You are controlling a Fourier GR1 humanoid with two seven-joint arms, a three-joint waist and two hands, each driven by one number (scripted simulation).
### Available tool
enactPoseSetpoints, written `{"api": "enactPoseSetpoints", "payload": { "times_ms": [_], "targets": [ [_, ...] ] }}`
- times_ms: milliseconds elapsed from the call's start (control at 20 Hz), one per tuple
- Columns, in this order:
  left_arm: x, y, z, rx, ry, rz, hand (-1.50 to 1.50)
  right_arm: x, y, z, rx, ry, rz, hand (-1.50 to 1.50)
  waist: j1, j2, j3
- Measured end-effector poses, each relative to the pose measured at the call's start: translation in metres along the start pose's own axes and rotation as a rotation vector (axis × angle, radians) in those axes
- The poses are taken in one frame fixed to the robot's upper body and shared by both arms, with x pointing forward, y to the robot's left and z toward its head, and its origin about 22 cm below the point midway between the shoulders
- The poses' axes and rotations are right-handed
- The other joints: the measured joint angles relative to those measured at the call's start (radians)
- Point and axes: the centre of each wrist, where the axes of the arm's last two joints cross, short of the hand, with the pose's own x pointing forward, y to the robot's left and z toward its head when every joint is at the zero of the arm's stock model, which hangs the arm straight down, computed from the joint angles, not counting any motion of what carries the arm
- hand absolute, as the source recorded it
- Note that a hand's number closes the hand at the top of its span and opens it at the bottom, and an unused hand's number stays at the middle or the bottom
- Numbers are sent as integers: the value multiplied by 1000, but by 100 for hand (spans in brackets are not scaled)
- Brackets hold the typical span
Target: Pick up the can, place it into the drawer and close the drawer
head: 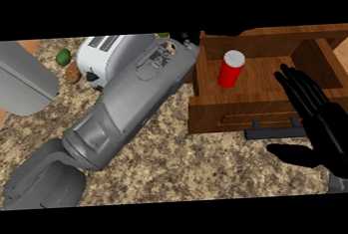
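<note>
can [231,68] red, white-capped, upright inside open wooden drawer [243,113] | right robot hand [321,119] open, fingers straight, over drawer's front right | left forearm [132,106] stretches toward drawer's left edge, its hand hidden | toaster [107,55] on desk [194,163]

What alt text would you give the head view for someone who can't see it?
A red cylindrical can with a white cap stands upright inside an open wooden drawer on a speckled stone counter. The black right hand is open beside the drawer's front; the grey left forearm reaches past a white toaster toward the drawer's left edge.
</note>
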Motion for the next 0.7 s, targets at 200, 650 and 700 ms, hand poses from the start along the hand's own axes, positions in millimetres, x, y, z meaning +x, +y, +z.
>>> {"api": "enactPoseSetpoints", "payload": {
  "times_ms": [200,650,700],
  "targets": [
    [7,8,-4,1,4,2,-150,-10,30,-10,6,26,43,-150,15,-5,0],
    [18,48,-10,4,15,-5,-150,-34,74,-41,-56,71,111,-150,41,-19,-11],
    [19,53,-9,4,15,-6,-150,-37,77,-44,-63,73,122,-150,43,-22,-13]
  ]
}}
